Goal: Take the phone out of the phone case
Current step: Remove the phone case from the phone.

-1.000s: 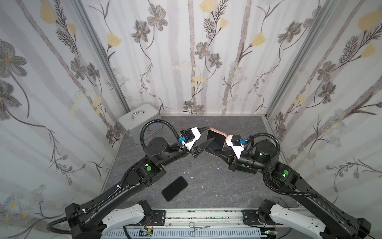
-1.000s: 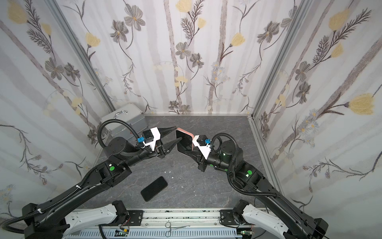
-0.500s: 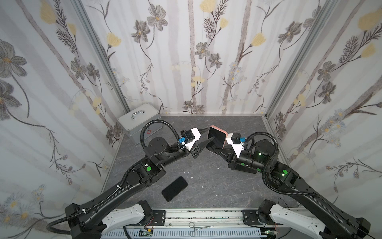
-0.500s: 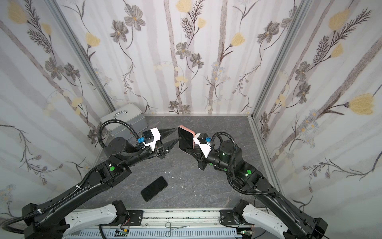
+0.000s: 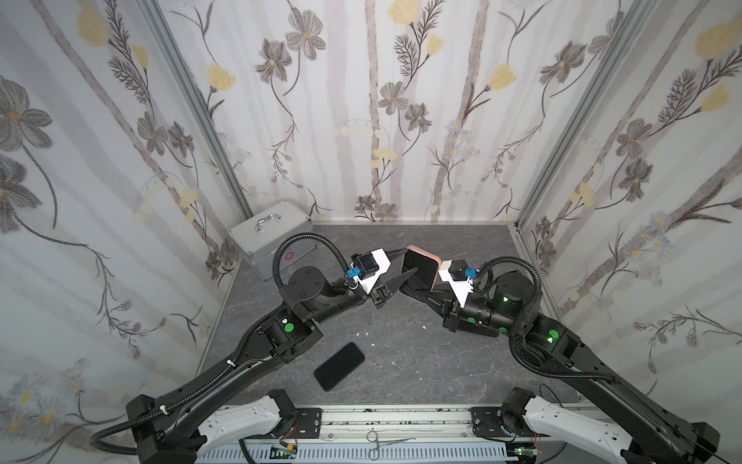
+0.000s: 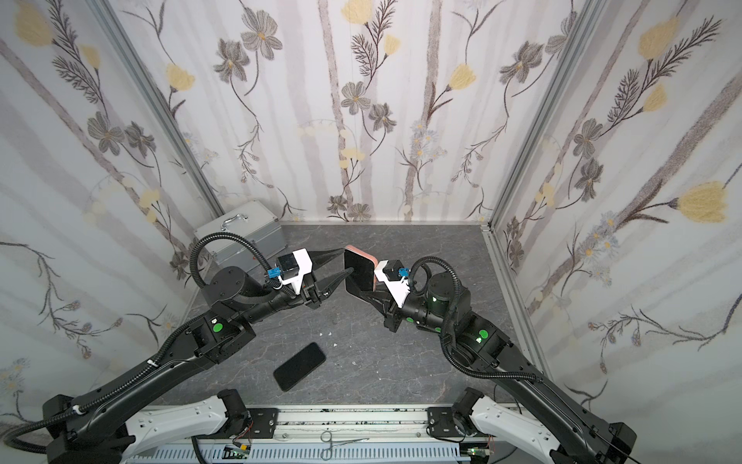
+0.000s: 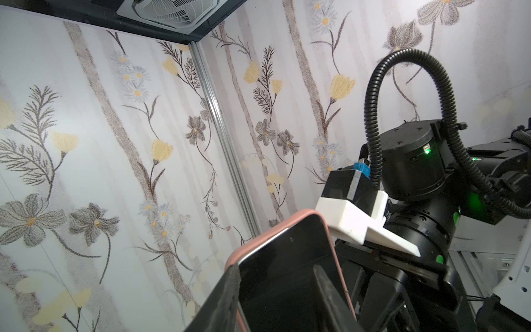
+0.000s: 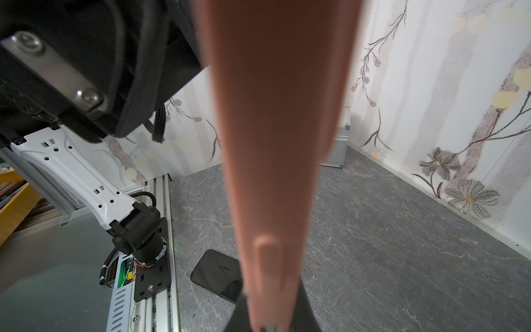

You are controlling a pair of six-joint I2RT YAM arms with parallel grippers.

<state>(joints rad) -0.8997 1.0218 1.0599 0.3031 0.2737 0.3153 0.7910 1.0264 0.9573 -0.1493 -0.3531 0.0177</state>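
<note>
One loose phone [image 5: 339,366], one cased phone [image 5: 419,268], one box [image 5: 269,237].

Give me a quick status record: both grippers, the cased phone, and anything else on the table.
right gripper: shut on the case, holding it upright above the table
phone: in the case, screen facing the left arm
left gripper: open, fingers at the case's upper edge, one across the screen; contact unclear
loose phone: bare, flat on the table near the front
box: closed, back corner on the left arm's side
task: phone not yet out
</note>
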